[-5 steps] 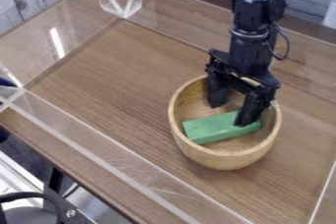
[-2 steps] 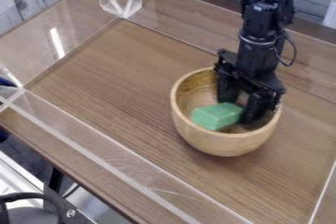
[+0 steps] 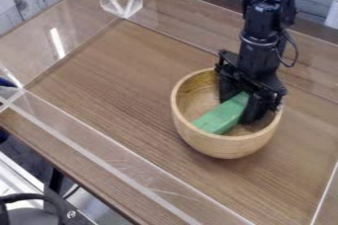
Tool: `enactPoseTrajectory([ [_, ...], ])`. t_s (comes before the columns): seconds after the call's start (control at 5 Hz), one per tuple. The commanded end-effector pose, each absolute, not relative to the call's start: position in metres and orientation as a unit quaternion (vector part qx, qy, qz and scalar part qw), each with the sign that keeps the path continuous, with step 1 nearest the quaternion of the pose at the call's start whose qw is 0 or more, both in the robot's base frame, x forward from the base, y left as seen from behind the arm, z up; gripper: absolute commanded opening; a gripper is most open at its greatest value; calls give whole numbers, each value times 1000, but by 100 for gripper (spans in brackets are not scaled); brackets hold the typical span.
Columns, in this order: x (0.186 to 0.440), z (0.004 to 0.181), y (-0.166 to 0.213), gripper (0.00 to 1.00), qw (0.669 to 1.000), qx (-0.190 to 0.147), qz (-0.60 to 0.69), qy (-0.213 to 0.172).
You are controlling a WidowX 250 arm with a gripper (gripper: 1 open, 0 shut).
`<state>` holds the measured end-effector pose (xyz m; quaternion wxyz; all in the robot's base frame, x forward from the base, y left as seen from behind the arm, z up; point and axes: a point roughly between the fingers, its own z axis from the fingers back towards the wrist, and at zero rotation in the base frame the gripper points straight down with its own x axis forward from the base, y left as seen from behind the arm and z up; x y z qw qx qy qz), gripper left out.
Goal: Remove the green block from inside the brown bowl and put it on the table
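The brown bowl [image 3: 199, 142] stands on the table [image 3: 119, 71] at the right. Inside it the green block [image 3: 219, 118] lies on a diagonal, its far end raised toward the bowl's back wall. My gripper [image 3: 251, 97] points straight down into the bowl. Its black fingers [image 3: 268, 98] straddle the block's far end and press against it. The block's near end rests on the bowl's floor. The fingertips are partly hidden behind the block and the bowl's rim.
Clear acrylic walls [image 3: 79, 145] edge the table on all sides, with a small clear bracket [image 3: 122, 2] at the far corner. The black arm [image 3: 264, 17] rises above the bowl at the upper right.
The fingers have closed in on the block. The block has swung from lying flat to a longer diagonal with its far end between the fingers. The hand itself has stayed in place.
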<state>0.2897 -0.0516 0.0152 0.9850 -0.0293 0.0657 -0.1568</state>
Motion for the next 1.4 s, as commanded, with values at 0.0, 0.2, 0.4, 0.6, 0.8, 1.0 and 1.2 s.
enactPoseTrajectory([
  [0.0, 274, 5, -45, 0, 981, -31, -163, 96],
  [0.2, 274, 10, -43, 0, 982, -31, -162, 92],
  [0.4, 274, 13, -41, 0, 982, -31, -160, 90],
  [0.6, 274, 16, -40, 0, 983, -32, -159, 89],
  [0.8, 274, 19, -39, 0, 983, -32, -159, 87],
  [1.0, 273, 22, -37, 0, 983, -32, -158, 85],
  [1.2, 273, 25, -36, 0, 984, -32, -157, 83],
])
